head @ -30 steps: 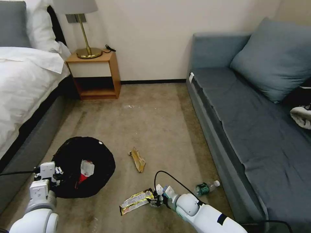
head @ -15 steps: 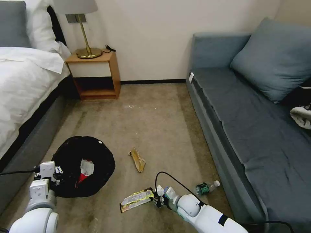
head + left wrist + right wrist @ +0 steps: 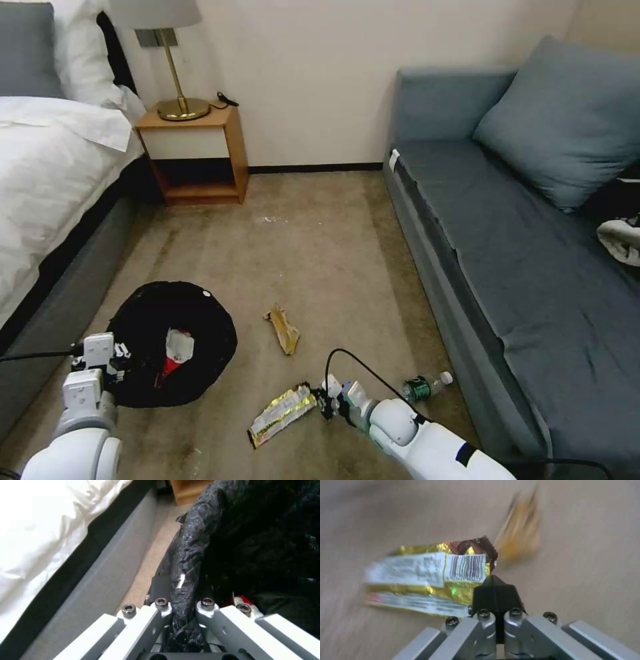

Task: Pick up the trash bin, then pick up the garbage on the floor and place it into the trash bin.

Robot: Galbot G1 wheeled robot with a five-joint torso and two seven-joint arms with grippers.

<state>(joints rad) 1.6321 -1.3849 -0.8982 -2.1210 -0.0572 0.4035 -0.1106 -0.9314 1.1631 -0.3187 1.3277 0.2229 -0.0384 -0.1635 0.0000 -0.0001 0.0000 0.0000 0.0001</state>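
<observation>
The trash bin point(image 3: 200, 320), lined with a crinkly black bag, sits low at the left beside the bed, and my left gripper point(image 3: 100, 357) is shut on its left rim. In the left wrist view the fingers point(image 3: 160, 605) pinch the black bag rim point(image 3: 186, 575). A crumpled red-and-white wrapper point(image 3: 175, 350) lies inside the bin. My right gripper point(image 3: 321, 402) is shut on a corner of the flat yellow-silver wrapper point(image 3: 280, 413); the right wrist view shows that wrapper point(image 3: 426, 575) in the shut black tips point(image 3: 493, 583). A brown wrapper point(image 3: 283, 329) and a small bottle point(image 3: 423, 387) lie on the carpet.
A bed point(image 3: 47, 180) runs along the left. At the back stands a wooden nightstand point(image 3: 197, 150) with a lamp point(image 3: 175, 80). A grey-blue sofa point(image 3: 527, 253) fills the right side, close to the bottle. Carpet lies between bin and sofa.
My right gripper has shifted slightly right with the yellow-silver wrapper's corner in it, and the wrapper now lies at a steeper angle. The left gripper and bin have barely moved.
</observation>
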